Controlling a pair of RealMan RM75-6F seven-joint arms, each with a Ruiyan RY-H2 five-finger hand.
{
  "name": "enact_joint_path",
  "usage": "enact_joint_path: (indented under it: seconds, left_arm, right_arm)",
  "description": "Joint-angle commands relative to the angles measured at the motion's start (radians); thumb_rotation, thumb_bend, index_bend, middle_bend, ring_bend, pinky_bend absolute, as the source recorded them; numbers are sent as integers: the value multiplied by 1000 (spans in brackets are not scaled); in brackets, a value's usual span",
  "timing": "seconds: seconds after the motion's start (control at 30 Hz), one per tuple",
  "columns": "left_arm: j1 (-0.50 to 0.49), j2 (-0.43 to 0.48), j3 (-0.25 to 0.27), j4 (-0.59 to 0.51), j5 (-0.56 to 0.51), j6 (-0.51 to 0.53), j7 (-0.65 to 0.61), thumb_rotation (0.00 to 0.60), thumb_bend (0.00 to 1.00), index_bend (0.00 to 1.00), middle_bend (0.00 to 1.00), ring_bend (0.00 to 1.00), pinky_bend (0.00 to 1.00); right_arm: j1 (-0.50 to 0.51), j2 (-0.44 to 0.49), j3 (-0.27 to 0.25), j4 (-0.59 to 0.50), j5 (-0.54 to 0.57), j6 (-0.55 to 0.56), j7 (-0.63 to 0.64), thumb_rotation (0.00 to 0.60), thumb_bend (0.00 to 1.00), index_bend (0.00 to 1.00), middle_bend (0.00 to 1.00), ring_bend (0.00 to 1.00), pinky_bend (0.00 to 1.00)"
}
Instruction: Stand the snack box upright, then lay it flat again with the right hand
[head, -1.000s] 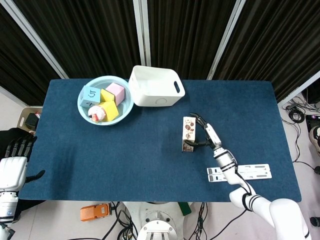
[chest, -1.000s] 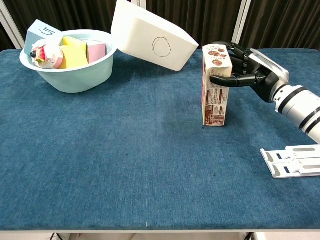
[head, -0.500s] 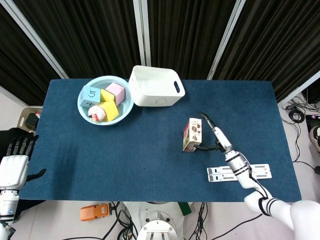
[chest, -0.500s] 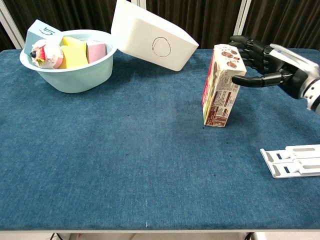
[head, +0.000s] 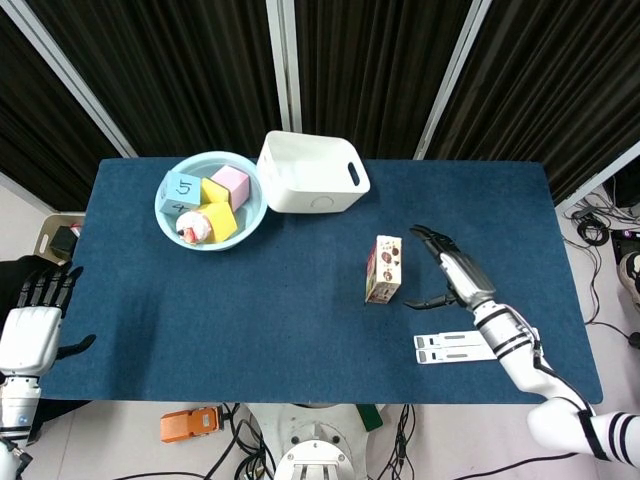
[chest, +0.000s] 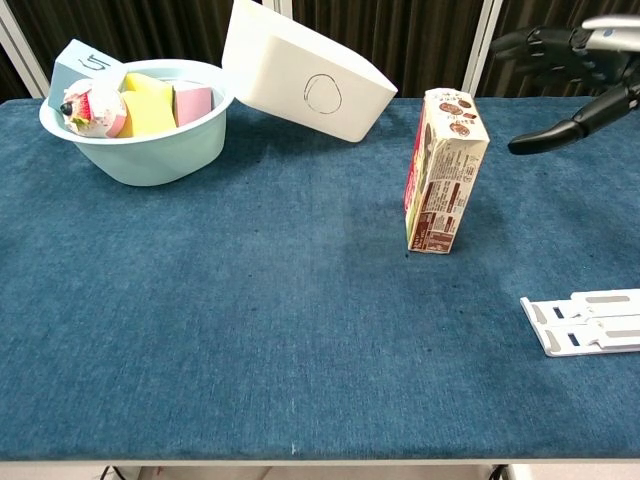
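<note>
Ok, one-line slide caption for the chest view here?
Cardboard snack box standing upright on the blue table cloth, the black-fingered right hand open and clear of it to the right.

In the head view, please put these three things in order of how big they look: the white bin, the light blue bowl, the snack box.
1. white bin
2. light blue bowl, only slightly smaller than the bin, so this order is unsure
3. snack box, clearly the smallest

Snack box (chest: 441, 172) stands, seemingly tilted, apart from right hand (chest: 575, 72).
</note>
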Motion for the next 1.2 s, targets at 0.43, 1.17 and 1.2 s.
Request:
enact_joint_path:
  seconds: [0.43, 1.17, 1.2]
  left_arm:
    - [7, -8, 9, 19, -4, 3, -16, 600, 0, 0, 0, 0, 0]
    - [21, -24, 16, 53, -15, 7, -47, 600, 0, 0, 0, 0, 0]
    - [21, -24, 16, 53, -16, 7, -47, 600, 0, 0, 0, 0, 0]
  right_arm:
    - [356, 26, 48, -221, 736, 7, -647, 512, 93, 0, 0, 0, 0]
    - [445, -147, 51, -84, 861, 81, -756, 506, 328, 419, 388, 374, 316]
    - [434, -144, 53, -83, 839, 77, -739, 509, 335, 448, 409, 400, 360]
